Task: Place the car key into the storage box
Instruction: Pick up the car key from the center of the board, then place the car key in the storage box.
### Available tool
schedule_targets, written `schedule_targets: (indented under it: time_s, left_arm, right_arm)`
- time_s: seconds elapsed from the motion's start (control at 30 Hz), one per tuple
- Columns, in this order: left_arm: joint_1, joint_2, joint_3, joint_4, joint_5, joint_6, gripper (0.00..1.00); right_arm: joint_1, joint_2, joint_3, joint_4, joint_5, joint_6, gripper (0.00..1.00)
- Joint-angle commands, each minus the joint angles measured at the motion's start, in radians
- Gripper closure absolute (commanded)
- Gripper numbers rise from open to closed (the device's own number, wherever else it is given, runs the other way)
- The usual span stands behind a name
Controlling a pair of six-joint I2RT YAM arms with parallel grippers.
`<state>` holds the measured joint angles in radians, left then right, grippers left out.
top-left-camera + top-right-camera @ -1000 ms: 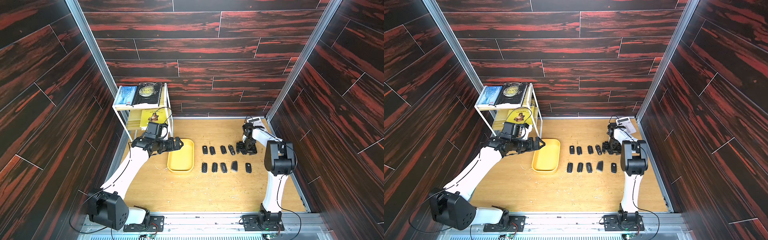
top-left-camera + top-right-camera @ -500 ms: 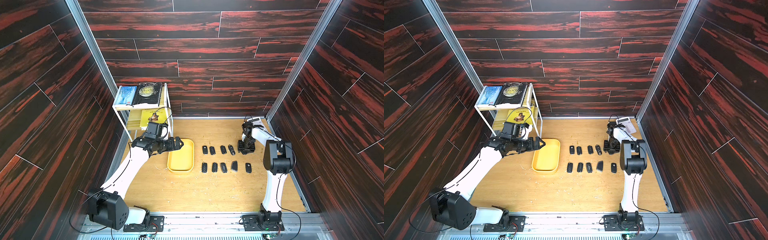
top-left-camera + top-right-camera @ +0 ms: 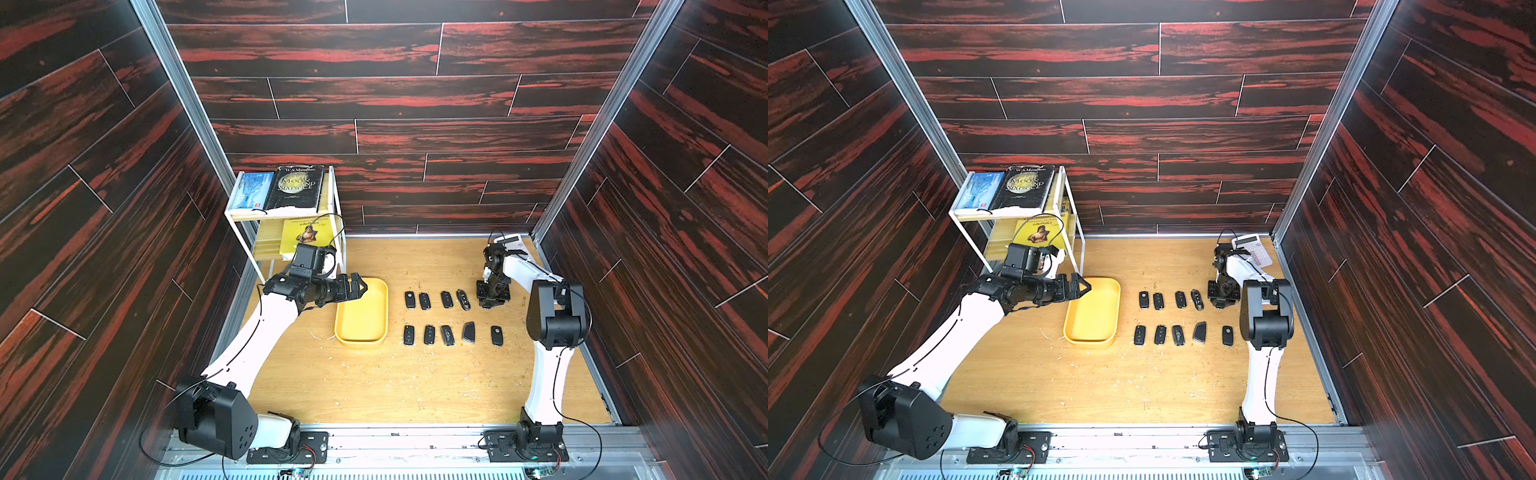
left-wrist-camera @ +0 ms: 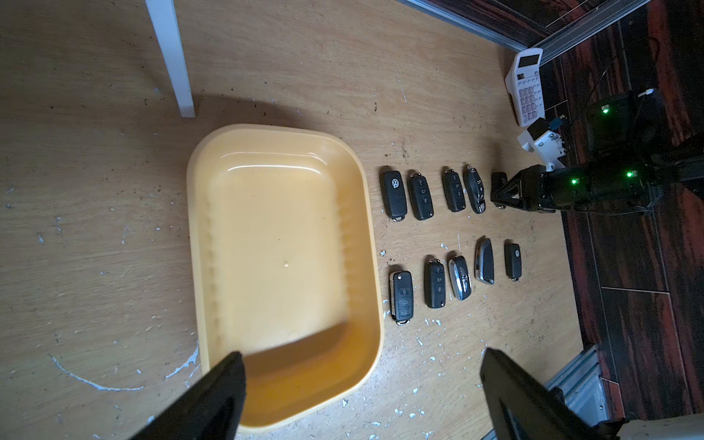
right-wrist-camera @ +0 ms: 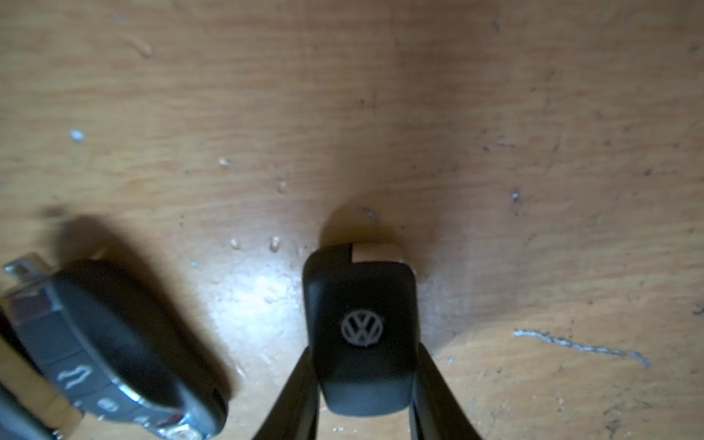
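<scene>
**Top views:** storage box (image 3: 362,322), yellow, on wood table (image 3: 374,386), on the robot's left of centre, near front leg of white rack (image 3: 270,245); left gripper (image 3: 360,286) hovers over box's far end on rack side, jaws wide apart, nothing in them. Right gripper (image 3: 493,298) points down at table at the right end of the back fob row. Car key is hidden under it in both top views, well apart from box. Other fobs (image 3: 429,334) lie between box & right arm: four in back row, five in front; same layout in both top views. Calculator (image 3: 1252,249) in far right corner, behind right gripper.

**L wrist:** storage box (image 4: 282,236) fills the centre, floor plain yellow; left gripper (image 4: 362,354) has fingers (image 4: 221,396) spread wide, gripping nothing. Other fobs (image 4: 434,282) in two rows beside box, not touching it. Right gripper (image 4: 506,190) is low at end of back row; dark end of car key (image 4: 498,178) shows at its tip. Jaw gap can't be read from here.

**R wrist:** car key (image 5: 362,324), black, VW badge up, sits between right gripper (image 5: 364,352) fingers (image 5: 438,388). Jaws stand narrow, one finger against each long side, so gripper has hold of the key. Key looks flat on table w/ shadow tight round it; can't tell if it's lifted at all. Chrome-trimmed fob (image 5: 114,343) just beside, not touching.
</scene>
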<state>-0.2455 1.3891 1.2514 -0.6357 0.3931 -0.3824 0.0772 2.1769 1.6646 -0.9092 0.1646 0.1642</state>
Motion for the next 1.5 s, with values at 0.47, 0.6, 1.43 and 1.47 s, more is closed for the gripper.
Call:
schedule_targets:
  time_s: [0.47,0.6,1.43,1.47]
  left_arm:
    - [-0.004,0.010,0.008,-0.015,-0.038,0.011,0.00]
    - [-0.003,0.019,0.021,-0.061,-0.157,0.007,0.00]
    - [0.298,-0.056,-0.300,0.176,0.116,-0.265,0.00]
    - [0.299,-0.040,-0.300,0.181,0.148,-0.268,0.00]
  right_arm:
    - [0.038,-0.086,0.129,-0.124,0.008,0.010,0.81]
    - [0.114,-0.106,0.177,-0.164,0.043,0.021,0.81]
    - [0.662,0.118,0.728,-0.365,0.000,0.111,0.80]
    - [0.670,0.128,0.749,-0.367,-0.009,0.112,0.80]
